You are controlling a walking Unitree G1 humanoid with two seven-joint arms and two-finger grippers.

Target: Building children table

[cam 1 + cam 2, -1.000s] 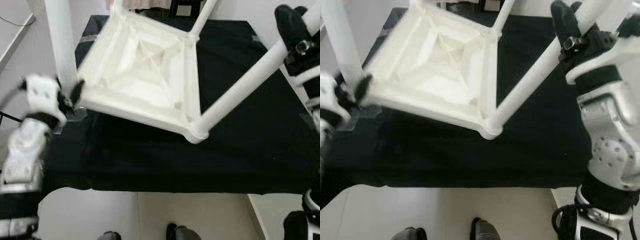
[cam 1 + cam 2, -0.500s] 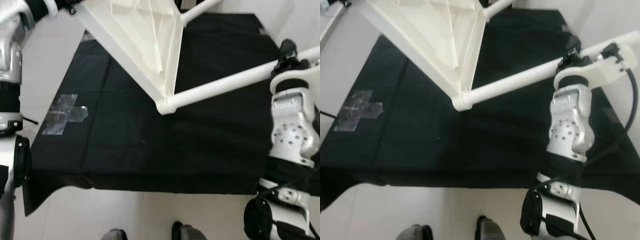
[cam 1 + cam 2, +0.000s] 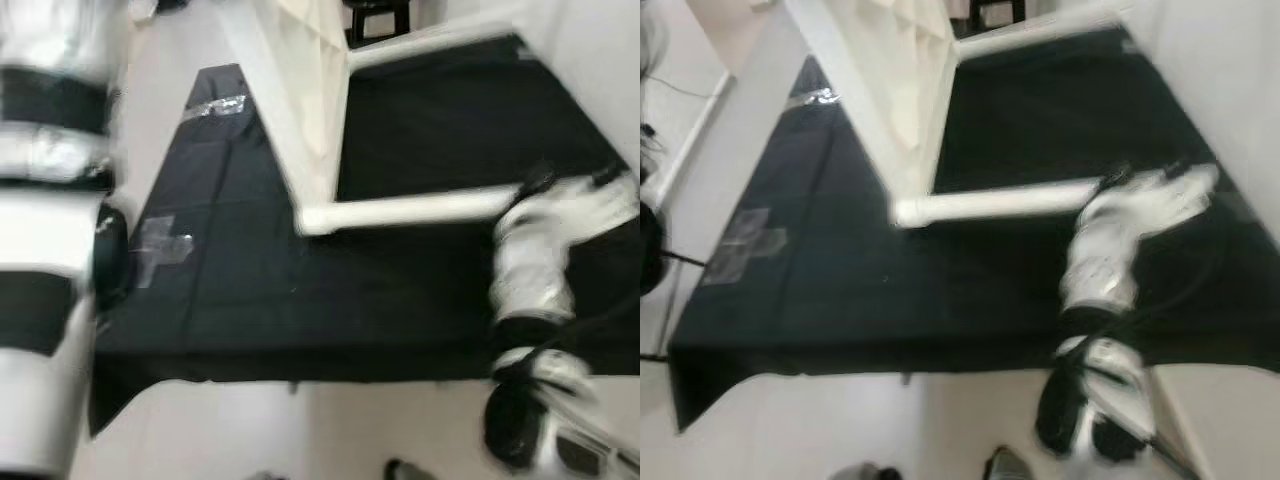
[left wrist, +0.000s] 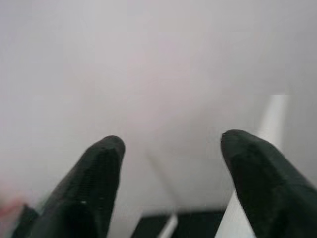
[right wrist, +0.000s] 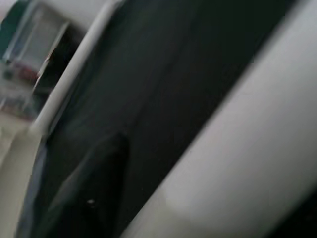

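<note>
Left eye view is pretty blurry, but we can see the white children's table tipped up on edge over the black cloth that covers the work table, with its ribbed underside facing toward our right arm's side. One table leg sticks out level from the bottom corner, straight toward our right gripper, which sits at the far end of that leg. A second leg runs out the same way, higher up and farther from us. Right wrist view has the leg running right alongside the gripper, with one dark finger beside it, so it looks clamped on the leg, though the blur hides the actual contact. Left wrist view shows our left gripper with both fingers spread apart, nothing between them. Beside our left arm there's a taped cross on the cloth
</note>
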